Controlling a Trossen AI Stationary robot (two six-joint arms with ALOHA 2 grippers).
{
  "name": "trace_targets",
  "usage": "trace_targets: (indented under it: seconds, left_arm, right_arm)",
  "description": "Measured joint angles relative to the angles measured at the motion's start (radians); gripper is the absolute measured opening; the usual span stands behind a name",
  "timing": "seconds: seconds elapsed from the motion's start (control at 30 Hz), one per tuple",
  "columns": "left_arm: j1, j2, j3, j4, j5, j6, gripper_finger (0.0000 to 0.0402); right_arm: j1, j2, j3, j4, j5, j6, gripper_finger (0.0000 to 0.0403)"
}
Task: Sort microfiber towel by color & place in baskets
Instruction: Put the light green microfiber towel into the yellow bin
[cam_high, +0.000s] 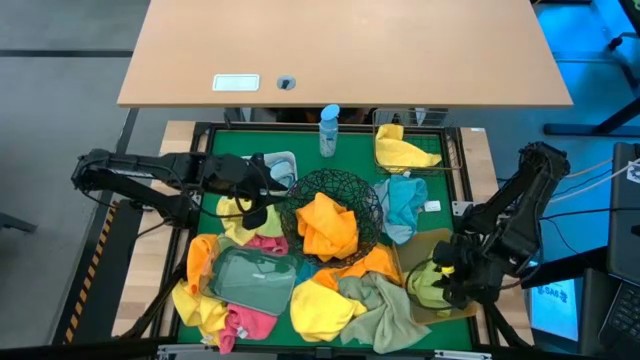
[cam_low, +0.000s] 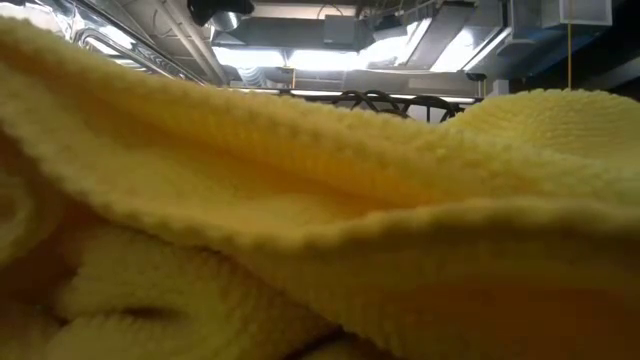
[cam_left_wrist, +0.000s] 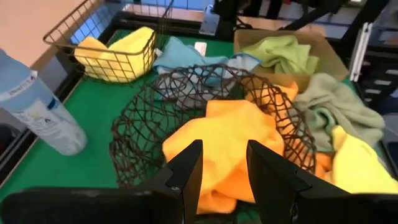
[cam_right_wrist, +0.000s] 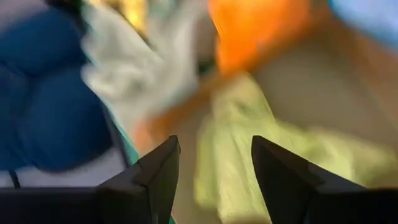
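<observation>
Microfiber towels lie heaped on the green mat. An orange towel (cam_high: 328, 225) fills the round black wire-mesh bowl (cam_high: 352, 190). A yellow one (cam_high: 400, 150) sits in the square wire basket (cam_high: 452, 150), and a lime one (cam_high: 428, 282) in the tan bin (cam_high: 425, 245). My left gripper (cam_high: 262, 200) is open beside the bowl's left rim, its fingers (cam_left_wrist: 189, 165) pointing at the orange towel (cam_left_wrist: 230, 134). My right gripper (cam_high: 447, 275) hangs open above the lime towel (cam_right_wrist: 249, 143). The white tub (cam_high: 282, 162) stands behind the left gripper. The clear tray (cam_high: 250, 278) rests on yellow and pink towels.
A blue-capped bottle (cam_high: 329, 130) stands at the mat's far edge. A light blue towel (cam_high: 405, 200), a sage towel (cam_high: 385, 305), a yellow one (cam_high: 320, 308) and pink ones (cam_high: 265, 243) lie loose around the bowl. A yellow towel (cam_low: 320, 200) blocks the low view.
</observation>
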Motion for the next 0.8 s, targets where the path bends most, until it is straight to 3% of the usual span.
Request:
trace_targets:
  seconds: [0.13,0.3,0.53,0.8]
  left_arm:
    - [0.000,0.033,0.000,0.010,-0.003,0.000,0.0118]
    - [0.000,0.067,0.000,0.022,-0.003,0.000,0.0118]
    - [0.000,0.096,0.000,0.024,-0.003,0.000,0.0118]
    - [0.000,0.097,0.000,0.024,-0.003,0.000,0.0118]
  right_arm:
    - [0.000,0.004,0.004,0.160,0.166,-0.117,0.0198]
    - [-0.005,0.041,0.002,0.249,0.230,-0.252,0.0198]
    - [-0.056,0.154,0.002,0.249,0.232,-0.319,0.0198]
    - [-0.110,0.301,0.001,0.267,0.102,-0.348,0.0198]
